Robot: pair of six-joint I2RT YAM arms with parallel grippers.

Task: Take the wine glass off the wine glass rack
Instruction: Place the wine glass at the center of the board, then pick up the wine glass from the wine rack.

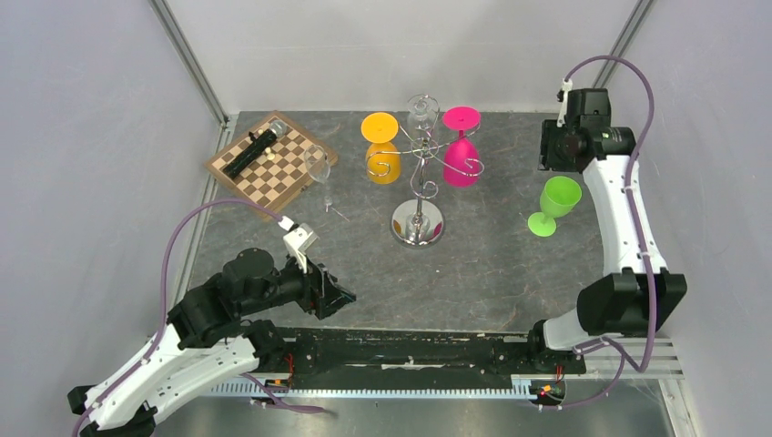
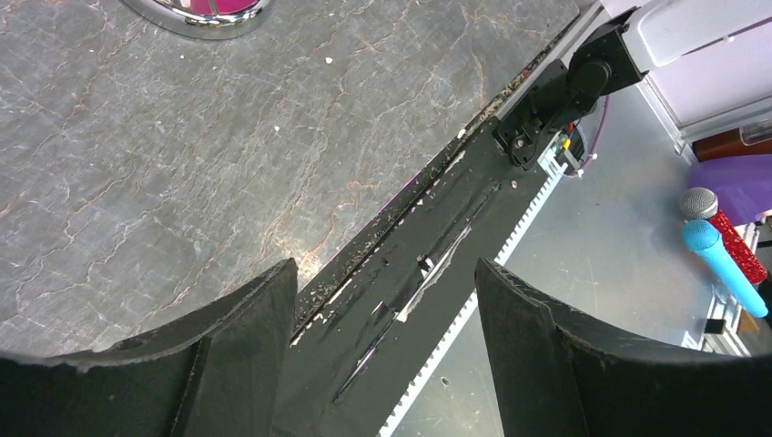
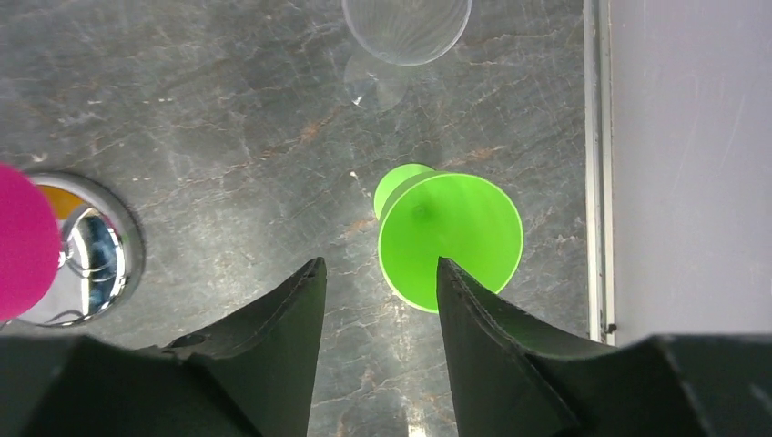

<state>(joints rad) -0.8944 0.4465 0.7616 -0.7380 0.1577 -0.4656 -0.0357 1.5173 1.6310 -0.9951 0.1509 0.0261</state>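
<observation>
Although a green glass (image 1: 555, 202) stands upright on the table (image 1: 510, 273), well right of the rack (image 1: 418, 221), an orange glass (image 1: 382, 155), a pink glass (image 1: 462, 155) and seemingly a clear glass (image 1: 421, 109) hang bowl-down from its arms. Several glasses are off the rack; the others remain. The right gripper (image 3: 378, 269) hovers over the green glass, jaws partly spread, gripping nothing. The left gripper (image 2: 387, 273) gapes wide, empty, by the table's near edge. The rack is shiny chrome wire with curled arms and a domed base. The coloured glasses look like smooth plastic, and the table like grey veined stone.
</observation>
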